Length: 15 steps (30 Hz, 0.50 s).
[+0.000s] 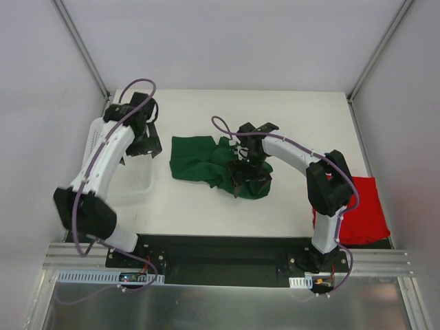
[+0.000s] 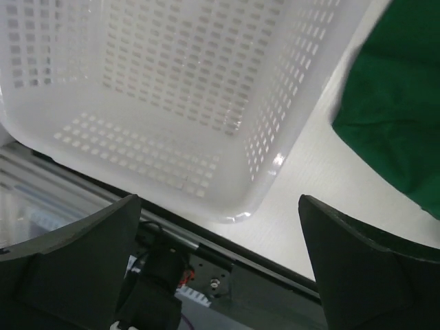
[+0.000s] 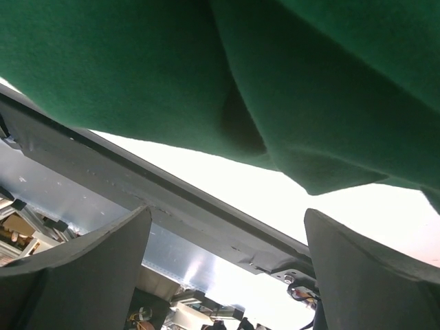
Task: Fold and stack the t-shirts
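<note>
A crumpled dark green t-shirt point(image 1: 199, 161) lies at the table's middle. My right gripper point(image 1: 249, 175) hovers over its right part, open, with nothing between the fingers; the green cloth point(image 3: 261, 75) fills the top of the right wrist view. A folded red t-shirt point(image 1: 363, 210) lies at the right near edge. My left gripper point(image 1: 146, 143) hangs open over the white basket's point(image 1: 134, 185) right side, left of the green shirt. In the left wrist view the perforated basket point(image 2: 172, 103) sits ahead and a corner of the green shirt point(image 2: 399, 110) shows at right.
White walls with metal corner posts point(image 1: 82, 48) close in the table on three sides. A black strip point(image 1: 220, 251) and an aluminium rail run along the near edge between the arm bases.
</note>
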### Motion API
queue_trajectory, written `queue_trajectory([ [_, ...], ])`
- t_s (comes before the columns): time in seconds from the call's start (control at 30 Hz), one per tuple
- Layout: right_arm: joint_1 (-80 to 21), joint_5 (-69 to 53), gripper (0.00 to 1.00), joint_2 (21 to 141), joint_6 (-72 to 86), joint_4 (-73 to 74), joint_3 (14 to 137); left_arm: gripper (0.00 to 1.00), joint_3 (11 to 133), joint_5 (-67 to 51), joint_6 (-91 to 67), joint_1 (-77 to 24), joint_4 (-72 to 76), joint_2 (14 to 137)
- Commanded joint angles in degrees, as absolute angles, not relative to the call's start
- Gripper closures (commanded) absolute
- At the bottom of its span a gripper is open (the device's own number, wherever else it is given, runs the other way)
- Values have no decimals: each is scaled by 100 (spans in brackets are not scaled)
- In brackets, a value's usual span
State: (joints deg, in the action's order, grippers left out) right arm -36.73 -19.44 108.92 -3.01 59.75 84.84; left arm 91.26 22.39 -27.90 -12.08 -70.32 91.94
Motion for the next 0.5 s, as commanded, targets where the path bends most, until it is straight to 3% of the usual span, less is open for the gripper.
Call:
queue_trajectory([
  [0.0, -3665, -2162, 4, 10696, -378, 6082, 8692, 1, 7948, 1232, -3663, -1266, -7181, 7394],
  [0.23, -3674, -2346, 4, 10872, -387, 6091, 8850, 1, 5586, 545, -4174, -1266, -7339, 5654],
  [0.47, -3726, -2408, 4, 10899, -378, 6038, 8798, 1, 4870, 238, -4482, -1257, -6900, 5598],
])
